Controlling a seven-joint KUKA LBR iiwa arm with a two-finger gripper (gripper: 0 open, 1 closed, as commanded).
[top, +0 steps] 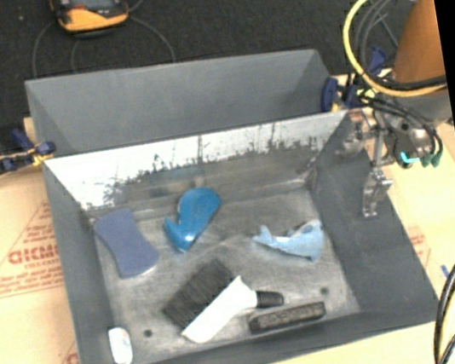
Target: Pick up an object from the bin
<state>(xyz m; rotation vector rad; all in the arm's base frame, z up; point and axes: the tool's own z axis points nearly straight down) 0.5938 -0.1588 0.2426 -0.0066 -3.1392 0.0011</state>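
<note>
My gripper point(371, 196) hangs over the bin's sloping right wall, high above the floor, with nothing seen in it. Nearest to it, on the right part of the floor, lies a light blue whale-shaped toy point(294, 242). Left of that, toward the back, rests a brighter blue mitten-shaped piece point(192, 217). A brush with black bristles and a white handle point(209, 301) lies slantwise at the front middle. A dark flat bar point(286, 316) lies beside it along the front wall.
A blue-grey oblong pad point(123, 242) lies at the left of the floor. A small white piece point(120, 346) sits in the front left corner. The arm's cables hang outside the bin at the right.
</note>
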